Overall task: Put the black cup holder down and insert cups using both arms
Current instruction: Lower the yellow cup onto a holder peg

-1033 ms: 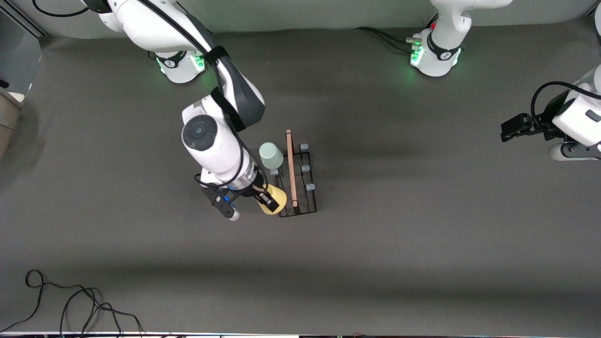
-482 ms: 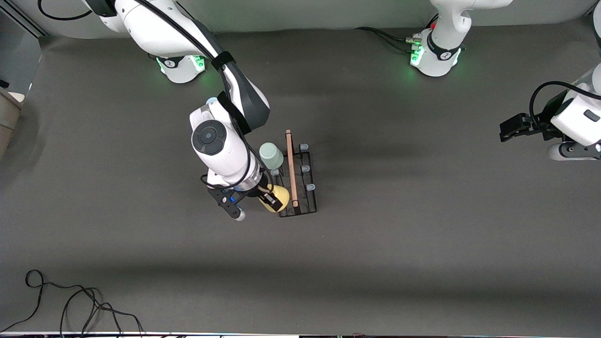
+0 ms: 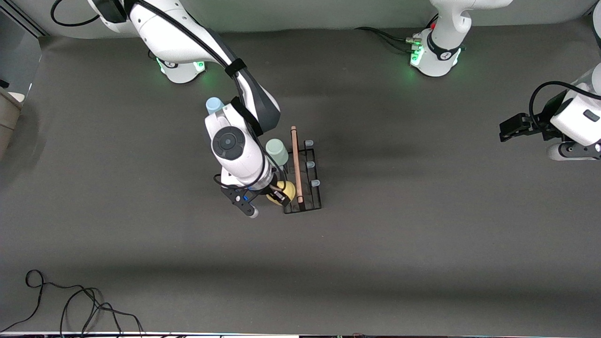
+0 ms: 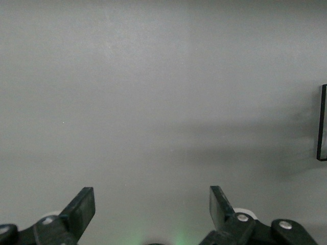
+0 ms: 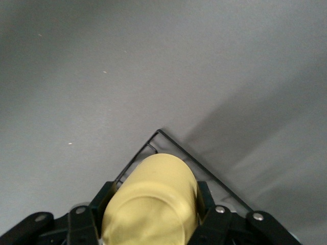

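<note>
table: a dark grey mat point(image 3: 422, 234) is spread wall to wall
right gripper point(image 3: 278, 194): clamped on the yellow cup point(image 3: 287, 190), over the black cup holder point(image 3: 305, 176)
left gripper point(image 3: 509, 127): held wide apart, nothing gripped, waiting at the table's edge

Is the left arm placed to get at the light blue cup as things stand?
Probably not: the left gripper waits open at its own end of the table, while the light blue cup sits tucked against the right arm, past the black cup holder.
</note>
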Action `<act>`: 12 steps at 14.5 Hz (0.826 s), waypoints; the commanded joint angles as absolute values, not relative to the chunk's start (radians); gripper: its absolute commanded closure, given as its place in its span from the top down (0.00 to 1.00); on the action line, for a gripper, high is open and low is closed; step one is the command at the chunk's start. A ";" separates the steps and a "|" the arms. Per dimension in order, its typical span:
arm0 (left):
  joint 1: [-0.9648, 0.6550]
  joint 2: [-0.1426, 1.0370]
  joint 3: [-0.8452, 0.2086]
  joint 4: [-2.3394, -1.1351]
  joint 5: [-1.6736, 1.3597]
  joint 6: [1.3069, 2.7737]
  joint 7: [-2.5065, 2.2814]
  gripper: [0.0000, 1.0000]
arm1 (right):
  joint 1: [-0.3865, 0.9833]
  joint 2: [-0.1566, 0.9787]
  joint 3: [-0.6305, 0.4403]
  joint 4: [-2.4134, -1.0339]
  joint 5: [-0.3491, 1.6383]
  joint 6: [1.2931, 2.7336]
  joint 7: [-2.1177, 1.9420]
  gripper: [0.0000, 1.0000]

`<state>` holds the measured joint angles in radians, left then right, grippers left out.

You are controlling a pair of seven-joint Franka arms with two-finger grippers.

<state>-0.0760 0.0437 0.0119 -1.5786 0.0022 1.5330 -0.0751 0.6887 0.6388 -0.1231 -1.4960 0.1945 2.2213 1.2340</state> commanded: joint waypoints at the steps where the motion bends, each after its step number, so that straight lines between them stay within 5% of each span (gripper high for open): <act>1: -0.086 0.034 0.018 -1.586 0.003 1.537 -0.066 1.00 | 0.713 0.632 -0.133 -1.506 0.201 2.198 1.258 0.00; 2: -0.086 0.034 0.018 -1.586 0.003 1.537 -0.066 1.00 | 0.713 0.637 -0.133 -1.505 0.201 2.198 1.264 0.11; 3: -0.086 0.034 0.018 -1.585 0.003 1.536 -0.066 1.00 | 0.713 0.640 -0.133 -1.505 0.201 2.198 1.264 0.77; 4: -0.086 0.032 0.018 -1.586 0.003 1.536 -0.066 1.00 | 0.712 0.640 -0.133 -1.505 0.201 2.198 1.264 0.99; 8: -0.086 0.032 0.018 -1.585 0.003 1.534 -0.066 1.00 | 0.696 0.614 -0.144 -1.493 0.193 2.165 1.240 1.00; 12: -0.086 0.031 0.018 -1.585 0.003 1.532 -0.066 1.00 | 0.667 0.519 -0.219 -1.457 0.190 1.949 1.028 1.00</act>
<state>-0.0760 0.0437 0.0119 -1.5787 0.0022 1.5329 -0.0751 0.6808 0.5875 -0.1823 -1.4667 0.1921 2.0588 1.1372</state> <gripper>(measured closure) 0.000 0.000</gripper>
